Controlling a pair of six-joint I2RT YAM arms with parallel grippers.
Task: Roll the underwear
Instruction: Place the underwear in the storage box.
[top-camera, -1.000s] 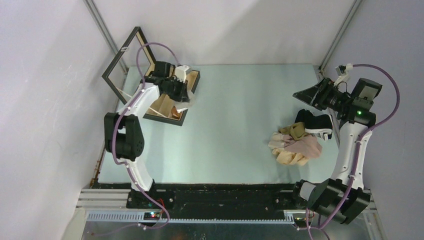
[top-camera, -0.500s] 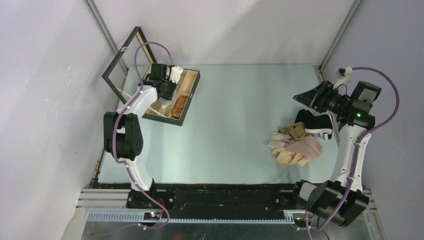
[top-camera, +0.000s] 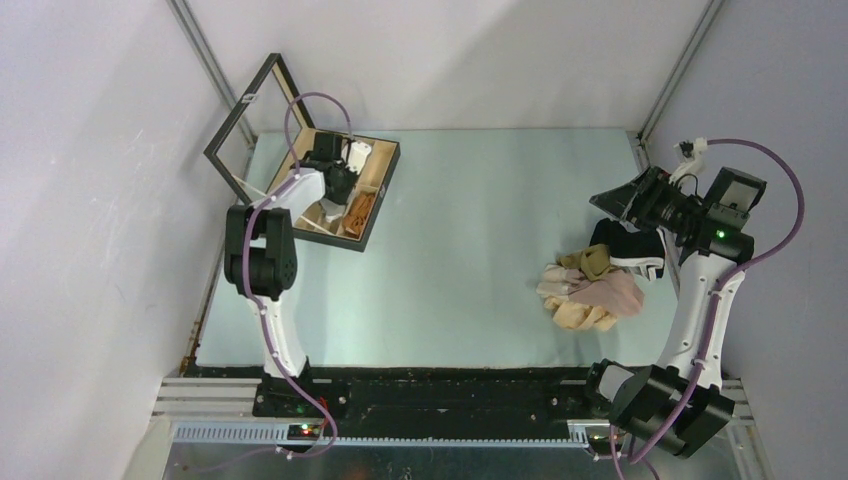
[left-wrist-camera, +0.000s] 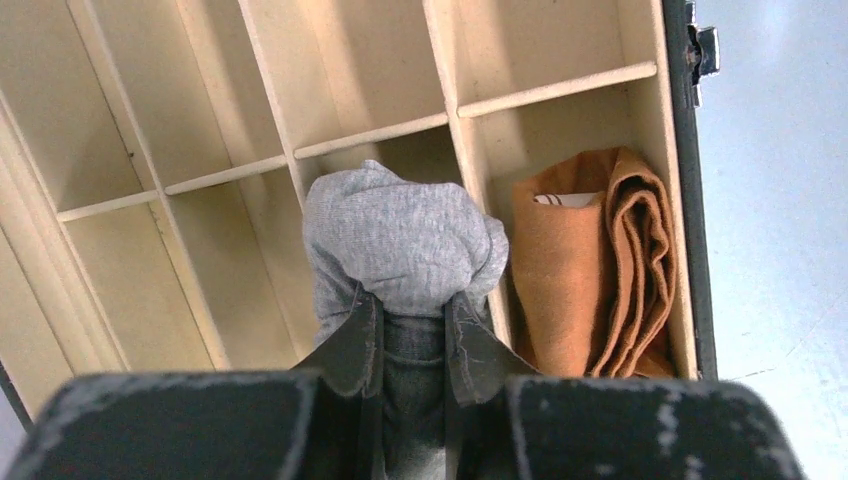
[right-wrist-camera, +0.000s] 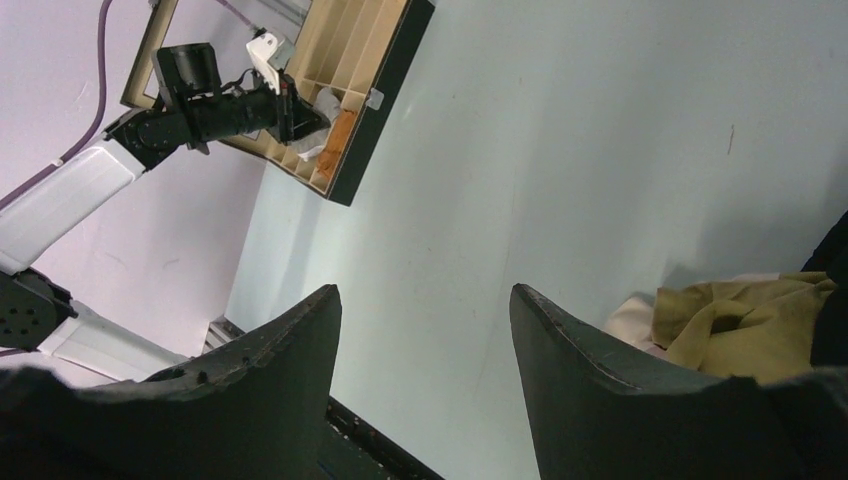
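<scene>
Spanning the view, the table (top-camera: 470, 250) bears the box (top-camera: 377, 214) at its far left corner, lid raised, and a loose heap of underwear (top-camera: 590, 290) near the right edge: beige, pink and black pieces. The right gripper (right-wrist-camera: 422, 292) hangs near that heap, jaws wide apart, holding nothing. The left gripper (left-wrist-camera: 415, 305) is nipped on a grey roll (left-wrist-camera: 400, 235) at the compartment next to the one holding the rust roll (left-wrist-camera: 590, 270).

The grey underwear (left-wrist-camera: 400, 240) is a flecked, heathered grey, and the rust-brown underwear (left-wrist-camera: 600, 270) is plain. The wooden box (left-wrist-camera: 683, 150) is pale tan inside with a black frame. On the pale blue-green table (top-camera: 480, 220) are a beige garment (top-camera: 578, 315), a pale pink garment (top-camera: 618, 292) and a black garment (top-camera: 628, 243) with white trim.
</scene>
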